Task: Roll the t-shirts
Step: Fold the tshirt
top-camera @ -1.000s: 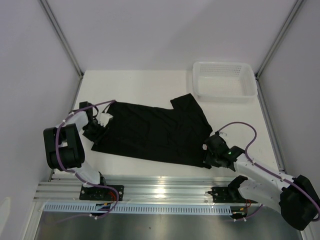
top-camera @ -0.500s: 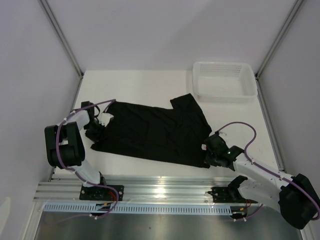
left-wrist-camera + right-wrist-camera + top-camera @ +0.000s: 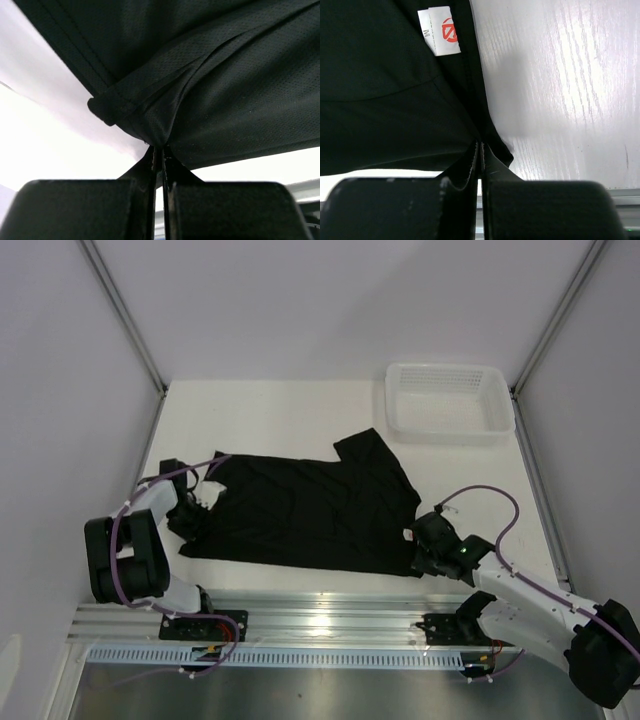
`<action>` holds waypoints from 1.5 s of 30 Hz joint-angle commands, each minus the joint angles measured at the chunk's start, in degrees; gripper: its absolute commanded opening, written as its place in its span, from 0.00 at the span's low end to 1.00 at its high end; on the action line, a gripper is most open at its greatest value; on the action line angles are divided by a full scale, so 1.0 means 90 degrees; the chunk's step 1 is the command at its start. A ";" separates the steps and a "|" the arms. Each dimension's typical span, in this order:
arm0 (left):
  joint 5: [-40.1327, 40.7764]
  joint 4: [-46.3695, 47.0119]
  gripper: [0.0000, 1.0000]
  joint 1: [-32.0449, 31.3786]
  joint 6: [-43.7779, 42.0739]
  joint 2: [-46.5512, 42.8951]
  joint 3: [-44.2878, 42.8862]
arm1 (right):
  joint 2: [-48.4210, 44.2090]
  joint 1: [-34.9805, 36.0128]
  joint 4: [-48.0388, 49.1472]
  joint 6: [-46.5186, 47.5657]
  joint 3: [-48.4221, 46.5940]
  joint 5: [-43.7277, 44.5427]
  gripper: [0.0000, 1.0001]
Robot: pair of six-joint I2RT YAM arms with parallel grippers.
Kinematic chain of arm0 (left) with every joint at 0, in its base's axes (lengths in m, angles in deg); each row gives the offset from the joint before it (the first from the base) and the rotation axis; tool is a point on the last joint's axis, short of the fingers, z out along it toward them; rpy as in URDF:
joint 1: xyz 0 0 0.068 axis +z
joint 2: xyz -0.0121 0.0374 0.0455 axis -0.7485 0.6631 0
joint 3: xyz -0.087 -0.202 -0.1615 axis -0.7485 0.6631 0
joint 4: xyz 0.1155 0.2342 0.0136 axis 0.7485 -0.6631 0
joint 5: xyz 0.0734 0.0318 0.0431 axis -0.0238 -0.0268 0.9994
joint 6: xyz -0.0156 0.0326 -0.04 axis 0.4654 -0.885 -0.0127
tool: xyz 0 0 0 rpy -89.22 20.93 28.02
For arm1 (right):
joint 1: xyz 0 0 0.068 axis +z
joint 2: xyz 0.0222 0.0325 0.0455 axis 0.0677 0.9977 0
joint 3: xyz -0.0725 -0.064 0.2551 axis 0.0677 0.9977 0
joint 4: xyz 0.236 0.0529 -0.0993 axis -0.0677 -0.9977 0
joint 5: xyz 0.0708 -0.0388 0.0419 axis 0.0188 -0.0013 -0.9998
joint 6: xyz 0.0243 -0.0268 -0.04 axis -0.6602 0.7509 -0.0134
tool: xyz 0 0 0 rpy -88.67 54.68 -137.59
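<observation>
Fabric of the black t-shirt, pinched tight in left tool and right tool, has been drawn nearer and flatter; rolling not yet begun

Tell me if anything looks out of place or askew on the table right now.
Nothing is spilled or damaged. The black t-shirt lies askew, one sleeve jutting toward the white basket, and its fabric puckers where the left fingers pinch it; the right fingers pinch the opposite end.
</observation>
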 commanded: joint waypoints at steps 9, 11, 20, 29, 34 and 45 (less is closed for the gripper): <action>0.0158 -0.0444 0.01 0.0184 -0.0318 -0.1110 0.0853 | -0.0360 0.0775 -0.0916 -0.0863 -0.0253 0.0585 0.00; 0.0168 -0.0464 0.01 0.0281 -0.0406 -0.1256 0.0872 | -0.0448 0.0883 -0.1033 -0.1068 -0.0243 0.0644 0.00; 0.0042 -0.0210 0.02 0.0311 -0.0543 -0.1247 0.1205 | -0.0478 0.1478 -0.1336 -0.1547 -0.0224 0.0829 0.00; -0.0007 -0.0200 0.47 0.0399 -0.0446 -0.1354 0.0863 | -0.0556 0.1518 -0.1531 -0.1430 -0.0643 0.1346 0.48; 0.0246 -0.0249 0.58 0.0536 -0.0484 -0.1949 0.0424 | -0.0556 0.1518 -0.1853 -0.0681 -0.1782 0.1786 0.54; -0.0798 -0.0532 0.65 0.0468 0.0442 -0.2225 -0.1138 | 0.1141 -0.0266 0.0095 0.3148 -0.4702 0.0052 0.56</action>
